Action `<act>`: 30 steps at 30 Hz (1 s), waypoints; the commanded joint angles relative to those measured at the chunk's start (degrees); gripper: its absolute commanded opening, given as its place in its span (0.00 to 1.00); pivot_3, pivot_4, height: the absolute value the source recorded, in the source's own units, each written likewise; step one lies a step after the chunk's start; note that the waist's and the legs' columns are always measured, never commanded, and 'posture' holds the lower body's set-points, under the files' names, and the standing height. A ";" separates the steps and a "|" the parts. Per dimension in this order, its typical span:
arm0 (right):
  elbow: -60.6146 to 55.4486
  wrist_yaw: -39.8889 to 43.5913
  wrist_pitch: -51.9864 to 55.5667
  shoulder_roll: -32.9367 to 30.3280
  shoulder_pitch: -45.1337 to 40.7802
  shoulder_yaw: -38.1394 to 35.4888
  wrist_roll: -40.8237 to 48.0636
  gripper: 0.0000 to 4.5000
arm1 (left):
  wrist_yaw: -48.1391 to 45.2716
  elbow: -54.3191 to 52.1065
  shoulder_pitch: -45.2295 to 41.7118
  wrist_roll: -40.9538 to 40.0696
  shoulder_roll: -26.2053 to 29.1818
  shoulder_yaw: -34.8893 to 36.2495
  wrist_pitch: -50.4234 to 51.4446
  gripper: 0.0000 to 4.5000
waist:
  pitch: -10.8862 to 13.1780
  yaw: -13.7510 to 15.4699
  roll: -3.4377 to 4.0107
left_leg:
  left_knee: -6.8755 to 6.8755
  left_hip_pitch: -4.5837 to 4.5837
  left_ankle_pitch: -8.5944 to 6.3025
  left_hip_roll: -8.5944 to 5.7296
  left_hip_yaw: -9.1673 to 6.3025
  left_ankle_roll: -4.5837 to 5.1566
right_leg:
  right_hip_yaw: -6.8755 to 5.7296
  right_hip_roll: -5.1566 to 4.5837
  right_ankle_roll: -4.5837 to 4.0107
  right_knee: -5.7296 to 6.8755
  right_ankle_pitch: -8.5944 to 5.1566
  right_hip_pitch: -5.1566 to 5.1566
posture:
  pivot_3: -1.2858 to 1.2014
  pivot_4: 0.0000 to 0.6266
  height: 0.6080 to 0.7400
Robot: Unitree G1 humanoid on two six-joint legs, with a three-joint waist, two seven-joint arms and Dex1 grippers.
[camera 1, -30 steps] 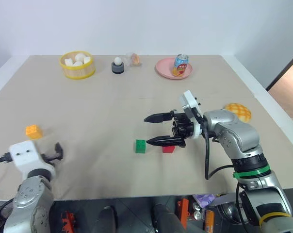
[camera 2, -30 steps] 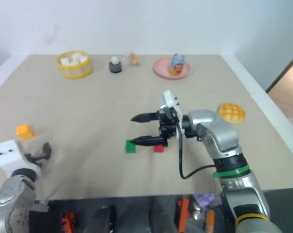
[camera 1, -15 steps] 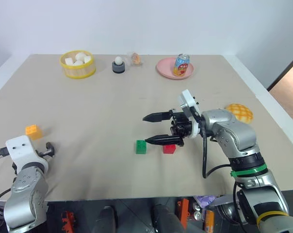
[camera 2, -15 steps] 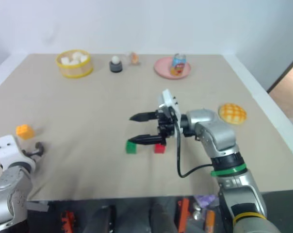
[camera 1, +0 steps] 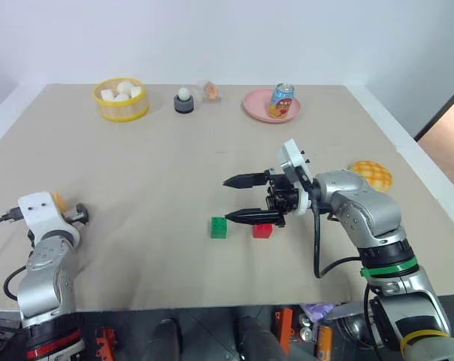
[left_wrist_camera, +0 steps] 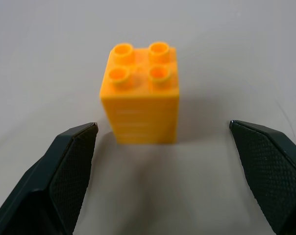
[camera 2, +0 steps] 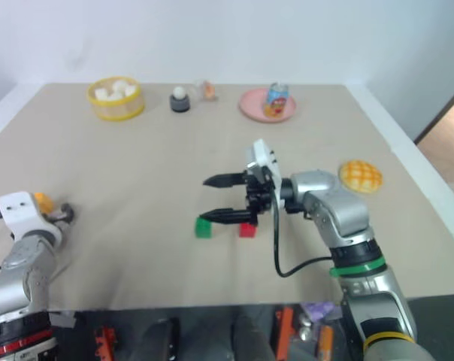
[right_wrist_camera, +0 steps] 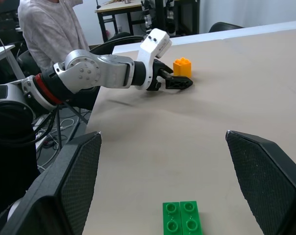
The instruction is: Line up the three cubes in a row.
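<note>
The orange-yellow cube (left_wrist_camera: 140, 95) stands upright, studs up, between the left hand's (left_wrist_camera: 167, 161) spread fingers, untouched. The right hand (camera 1: 238, 199) hovers, fingers apart, above the green cube (camera 1: 219, 227) and red cube (camera 1: 262, 231).

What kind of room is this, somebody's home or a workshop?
Most likely a robot test lab. A large table holds scattered toy props: a yellow basket, a pink plate and a bun. Behind it, the right wrist view shows desks and a seated person.
</note>
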 commanded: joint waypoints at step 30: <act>0.03 -0.86 -2.43 -1.39 -1.23 -1.89 -0.84 0.93 | -27.30 4.03 -6.69 -0.69 9.29 -18.25 -19.57 0.30 | 0.03 0.11 -0.06 | -0.12 -0.06 -0.01 -0.01 0.07 -0.04 | 0.01 -0.04 0.02 -0.07 -0.09 -0.06 | 0.52 0.24 1.00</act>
